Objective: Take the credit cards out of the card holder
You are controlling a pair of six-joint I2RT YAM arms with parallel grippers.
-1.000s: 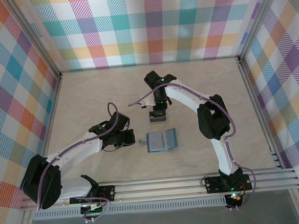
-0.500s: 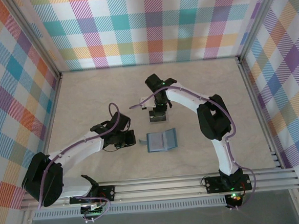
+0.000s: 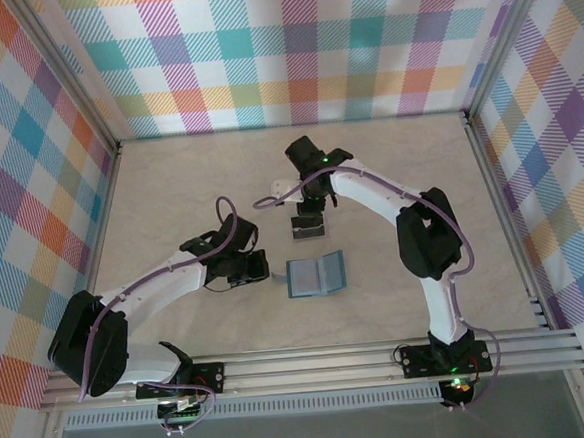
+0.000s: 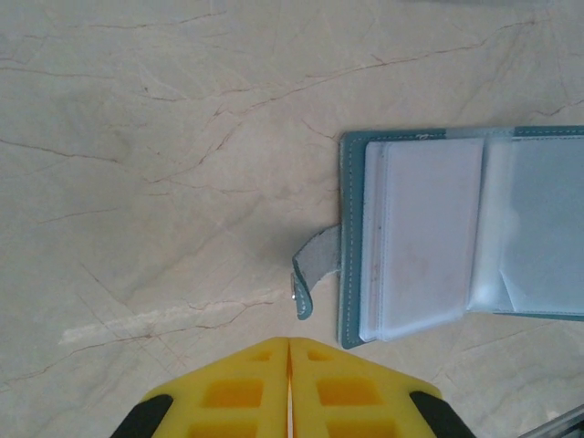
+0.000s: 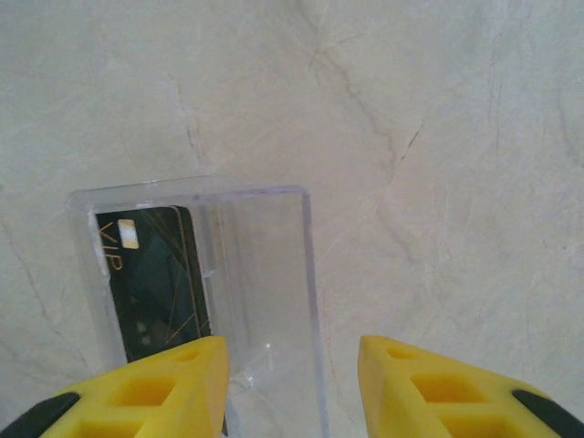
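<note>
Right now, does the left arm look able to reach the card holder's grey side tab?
Probably yes: the left gripper sits just short of the grey side tab with nothing lying between them, though its jaws are shut and must open first.

White arms [image 3: 151, 287], black joints [image 3: 429, 237], purple cables [image 3: 267, 200]

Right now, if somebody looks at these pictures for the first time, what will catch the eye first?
The teal card holder lies open and flat in the middle of the table. The left gripper, jaws shut, is just short of its grey tab. Farther back, the right gripper hangs with jaws open over a clear plastic box with a dark VIP card inside.
</note>
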